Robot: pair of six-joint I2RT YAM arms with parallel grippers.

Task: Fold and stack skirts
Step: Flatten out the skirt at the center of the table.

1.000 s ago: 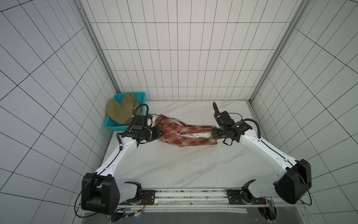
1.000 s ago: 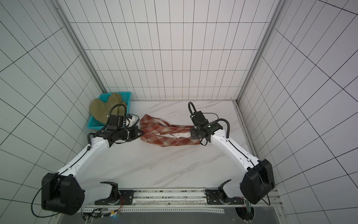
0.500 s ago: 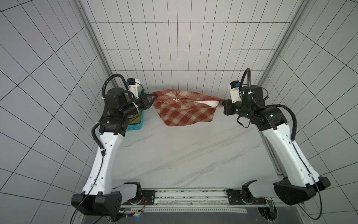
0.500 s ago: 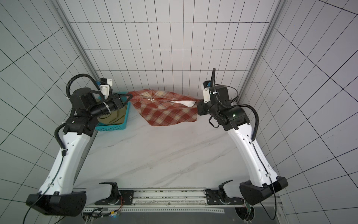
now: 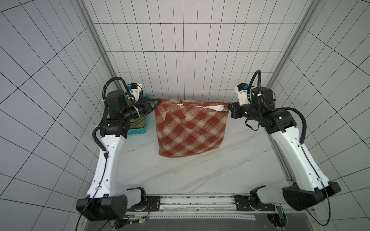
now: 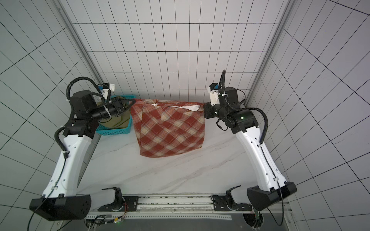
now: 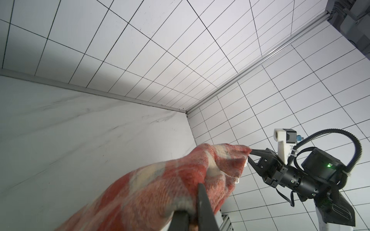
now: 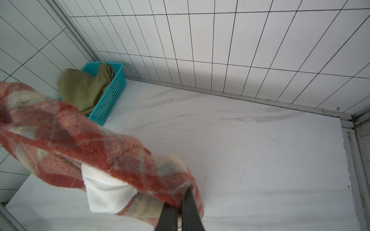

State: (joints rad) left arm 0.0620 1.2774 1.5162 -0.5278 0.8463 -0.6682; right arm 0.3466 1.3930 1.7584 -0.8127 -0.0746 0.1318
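- Top views, step in hand: in both top views my left pincer and my right pincer are each closed narrow on one end of the plaid skirt's waistband. I hold it taut between them over the far part of the marble table. I judge this to be the spreading step for the first skirt, before lay-down and folding.
- Top views, appearance: the plaid skirt hangs as one broad rust-and-cream panel with a vertical pleat near my left side. White lining shows at the waistband near my right pincer. I cannot tell whether the hem touches the table.
- Top views, second skirt: the olive skirt lies bunched in the teal basket at the far left corner, unfolded.
- Left wrist view: my left fingers pinch thick plaid cloth. The right pincer grips the opposite corner.
- Right wrist view: my right fingers are shut on plaid cloth, with the white lining folded out just beside them. The table below is bare marble.
- Next move, as I judge it: lower both pincers together and level, drawing toward the near edge so the panel lands flat. An uneven descent risks wrinkles.
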